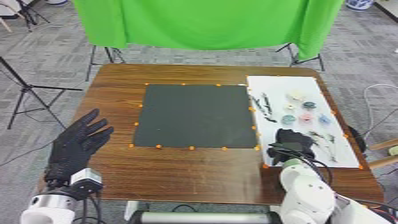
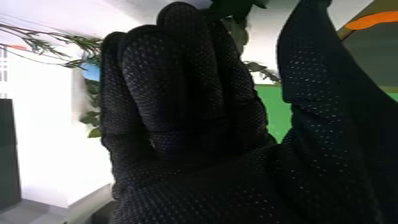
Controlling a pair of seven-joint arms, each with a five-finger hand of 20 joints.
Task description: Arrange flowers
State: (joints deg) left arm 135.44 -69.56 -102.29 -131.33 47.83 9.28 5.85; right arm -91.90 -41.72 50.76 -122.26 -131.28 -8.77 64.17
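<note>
While green cloth (image 1: 213, 25) hangs beyond brown table (image 1: 200, 175), dark mat (image 1: 194, 115) lies beside white sheet (image 1: 271, 82). Left hand (image 1: 71, 147) spread; right hand (image 1: 294, 141) fingers together, thumb apart.

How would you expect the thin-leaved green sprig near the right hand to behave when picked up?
The green sprig is probably light, since its stem looks thin. Its spreading, slender leaves might bend or snag. That branching shape on the white mat seems unlikely to roll.
</note>
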